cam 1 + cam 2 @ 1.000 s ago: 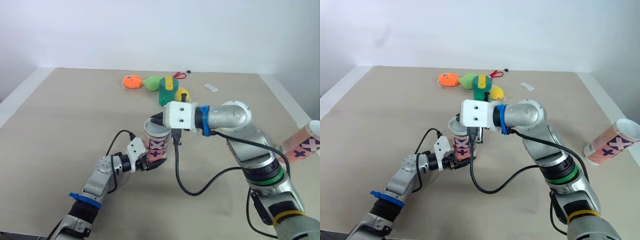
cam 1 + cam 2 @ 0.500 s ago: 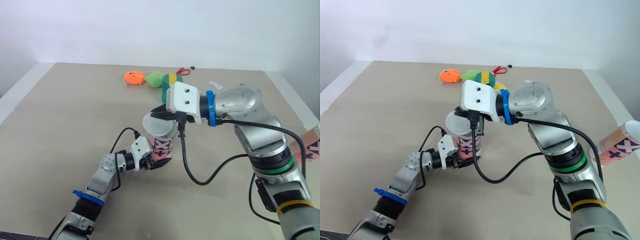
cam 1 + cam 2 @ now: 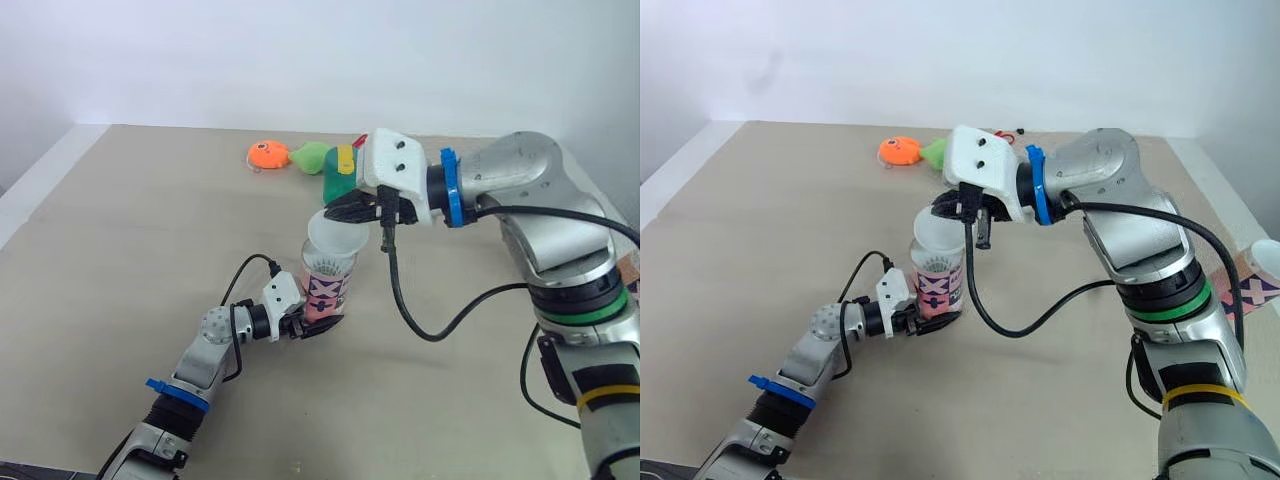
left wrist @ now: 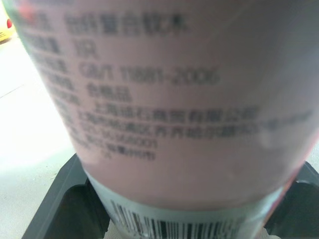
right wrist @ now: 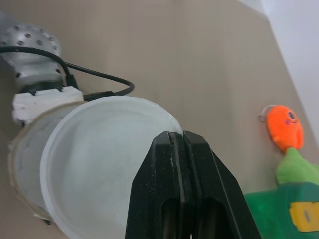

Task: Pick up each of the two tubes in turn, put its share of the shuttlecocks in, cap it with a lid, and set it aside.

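1. At the middle of the counter (image 3: 120, 250), your left hand (image 3: 305, 325) is clamped low on the pink tube (image 3: 325, 290), which stands upright with its mouth open to the ceiling.
2. Seen from the left wrist, the tube's printed body and barcode band sit between the black fingers (image 4: 55, 199), one on each side of its base.
3. Just above the tube's mouth, your right hand (image 3: 335, 212) pinches a white lid (image 3: 335, 238) by its rim, the two fingers pressed together on the edge.
4. From the right wrist, the lid (image 5: 99, 159) hangs tilted and a little off-centre over the mouth, with part of the tube's rim showing past it; whether lid and rim touch cannot be told.
5. Over at the counter's right edge, well apart from both hands, the second tube (image 3: 1258, 290) stands upright with its open end raised.
6. Along the far side of the counter, an orange plush toy (image 3: 266, 155) sits just beside a green plush toy (image 3: 312, 155), and a green and yellow toy (image 3: 340, 178) shows behind your right hand.
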`<state>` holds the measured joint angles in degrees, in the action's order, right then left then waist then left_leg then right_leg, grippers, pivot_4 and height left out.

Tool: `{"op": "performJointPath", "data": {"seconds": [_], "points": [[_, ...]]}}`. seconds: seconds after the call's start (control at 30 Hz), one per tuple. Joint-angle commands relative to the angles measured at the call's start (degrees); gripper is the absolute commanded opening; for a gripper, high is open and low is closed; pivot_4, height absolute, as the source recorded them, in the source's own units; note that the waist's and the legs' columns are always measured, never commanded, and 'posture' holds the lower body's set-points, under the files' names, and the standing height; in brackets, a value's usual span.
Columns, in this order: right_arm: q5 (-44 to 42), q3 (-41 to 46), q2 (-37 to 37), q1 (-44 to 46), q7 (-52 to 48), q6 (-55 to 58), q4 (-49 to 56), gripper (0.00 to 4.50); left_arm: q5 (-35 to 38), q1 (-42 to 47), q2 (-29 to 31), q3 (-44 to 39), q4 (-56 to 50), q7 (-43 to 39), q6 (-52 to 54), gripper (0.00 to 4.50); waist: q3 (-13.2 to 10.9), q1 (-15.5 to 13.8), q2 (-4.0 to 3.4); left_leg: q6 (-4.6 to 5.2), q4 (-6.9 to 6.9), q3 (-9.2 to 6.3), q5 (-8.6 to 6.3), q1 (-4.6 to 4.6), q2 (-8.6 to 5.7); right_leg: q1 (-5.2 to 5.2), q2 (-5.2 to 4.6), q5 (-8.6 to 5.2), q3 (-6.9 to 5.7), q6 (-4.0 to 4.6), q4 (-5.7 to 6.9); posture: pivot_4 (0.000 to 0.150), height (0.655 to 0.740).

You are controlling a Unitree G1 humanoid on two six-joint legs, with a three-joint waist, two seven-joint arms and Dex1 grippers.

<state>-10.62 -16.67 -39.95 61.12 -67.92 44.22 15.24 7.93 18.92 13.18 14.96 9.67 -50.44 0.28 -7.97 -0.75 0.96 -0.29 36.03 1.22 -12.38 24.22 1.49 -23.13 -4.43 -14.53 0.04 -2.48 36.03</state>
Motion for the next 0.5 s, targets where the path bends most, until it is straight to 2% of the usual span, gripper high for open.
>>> {"op": "performJointPath", "data": {"seconds": [0.03,0.5], "points": [[-1.25,-1.05,-0.78,3.14,-1.79,2.00,0.08,0.04,-2.06,-1.75,0.10,2.40,4.94,0.23,2.48,3.23,0.00,0.00,0.01,0.00,0.01,0.00,0.00,0.00,0.00,0.00,0.00,0.00,0.00,-0.01,0.00,0.150,0.7400],[1.21,-7.72,-1.30,5.31,-3.06,2.60,-1.80,0.04,-2.08,-2.17,-0.65,2.26,4.94,1.24,2.23,3.23,-0.02,0.00,0.00,0.00,0.25,-0.05,0.00,0.05,0.00,0.03,0.04,0.08,-0.03,-0.09,0.03,0.150,0.7400]]}}
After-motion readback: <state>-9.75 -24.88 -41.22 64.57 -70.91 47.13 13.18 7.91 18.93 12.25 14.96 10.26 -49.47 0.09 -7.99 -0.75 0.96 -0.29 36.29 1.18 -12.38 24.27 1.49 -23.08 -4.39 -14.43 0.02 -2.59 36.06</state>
